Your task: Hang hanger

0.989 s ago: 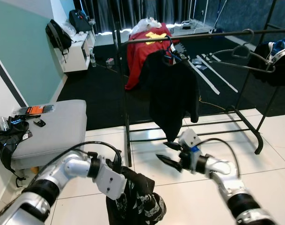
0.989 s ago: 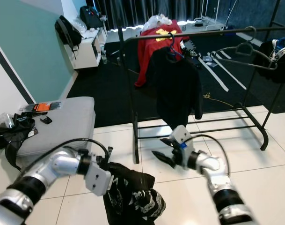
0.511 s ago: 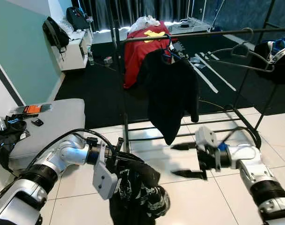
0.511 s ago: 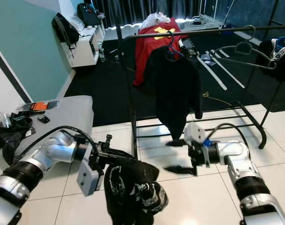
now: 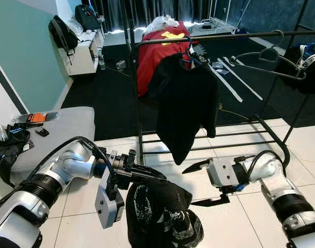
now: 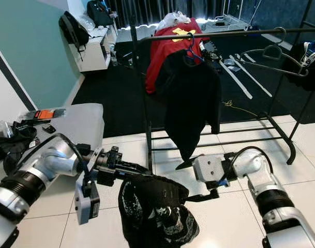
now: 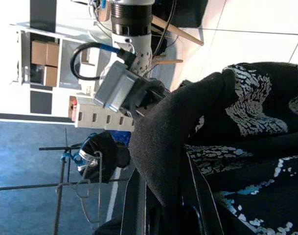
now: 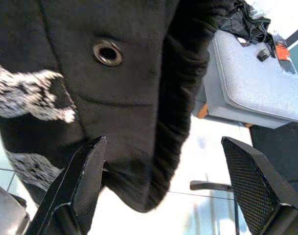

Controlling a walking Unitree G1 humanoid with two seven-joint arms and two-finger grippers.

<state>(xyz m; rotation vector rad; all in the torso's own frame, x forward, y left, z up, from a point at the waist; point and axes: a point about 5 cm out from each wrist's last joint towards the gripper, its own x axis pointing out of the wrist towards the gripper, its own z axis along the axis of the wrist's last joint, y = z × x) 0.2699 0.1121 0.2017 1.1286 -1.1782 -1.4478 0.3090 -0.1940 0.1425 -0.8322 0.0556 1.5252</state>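
Observation:
My left gripper (image 5: 156, 177) is shut on the top edge of a black garment with white print (image 5: 165, 217), which hangs low over the white tiles. In the left wrist view the cloth (image 7: 227, 127) is bunched between the fingers. Whether a hanger sits inside the garment cannot be made out. My right gripper (image 5: 199, 184) stands open just right of the garment, its jaws wide apart, one above the other. The right wrist view looks at the garment's hem and a metal eyelet (image 8: 107, 52) between the open fingers (image 8: 80, 181). Behind stands the black clothes rail (image 5: 224, 37).
A black shirt on a blue hanger (image 5: 185, 98) hangs on the rail, and a red garment (image 5: 157, 57) lies draped behind it. Empty wire hangers (image 5: 271, 62) hang at its right. A grey padded bench (image 5: 59, 134) with small items stands at left. The rack's base bar (image 5: 219, 147) crosses the floor.
My right gripper has turned and shifted a little, close to the garment, still open. The left gripper has carried the garment a little to the right and higher.

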